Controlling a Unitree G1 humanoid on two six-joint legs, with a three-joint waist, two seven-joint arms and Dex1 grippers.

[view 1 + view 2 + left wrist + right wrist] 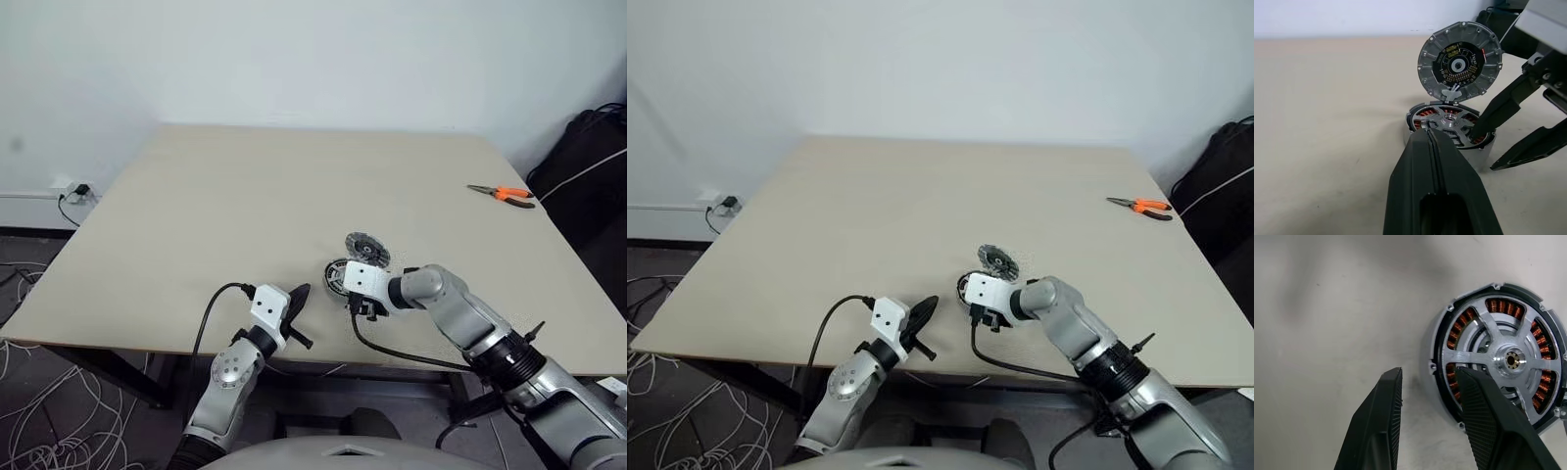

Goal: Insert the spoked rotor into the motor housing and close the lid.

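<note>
The motor housing [1436,340] sits on the table near its front edge, its coppery windings showing. The spoked rotor [1511,361] lies inside it, silver hub up. The lid [1459,61] stands tilted up at the housing's far rim, its dark inner face towards me. My right gripper [1429,374] is open and points down over the housing's near rim, with one finger [1484,416] above the windings and the other [1378,421] outside over the table. My left gripper [302,292] is shut and empty, level, pointing at the housing from a short way off.
Orange-handled pliers [505,194] lie at the table's far right. A dark bag [588,171] stands beyond the right edge. Cables [59,431] lie on the floor to the left, and the table's front edge runs just behind both grippers.
</note>
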